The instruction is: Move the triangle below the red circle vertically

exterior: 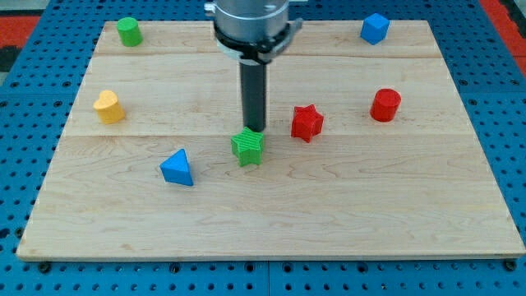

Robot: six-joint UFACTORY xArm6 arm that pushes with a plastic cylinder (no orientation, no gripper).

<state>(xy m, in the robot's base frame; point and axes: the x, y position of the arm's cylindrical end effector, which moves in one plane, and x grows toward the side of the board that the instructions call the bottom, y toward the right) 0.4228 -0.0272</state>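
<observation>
The blue triangle (pixel 177 168) lies on the wooden board at the lower left of centre. The red circle (pixel 385 105), a short cylinder, stands at the right. My tip (pixel 253 129) is at the middle of the board, right at the top edge of the green star (pixel 248 146). The tip is well to the right of the blue triangle and far left of the red circle.
A red star (pixel 306 122) sits right of my tip. A yellow heart (pixel 108 107) is at the left, a green cylinder (pixel 128 31) at the top left, a blue block (pixel 374 28) at the top right. The board's edge (pixel 271 253) borders a blue pegboard.
</observation>
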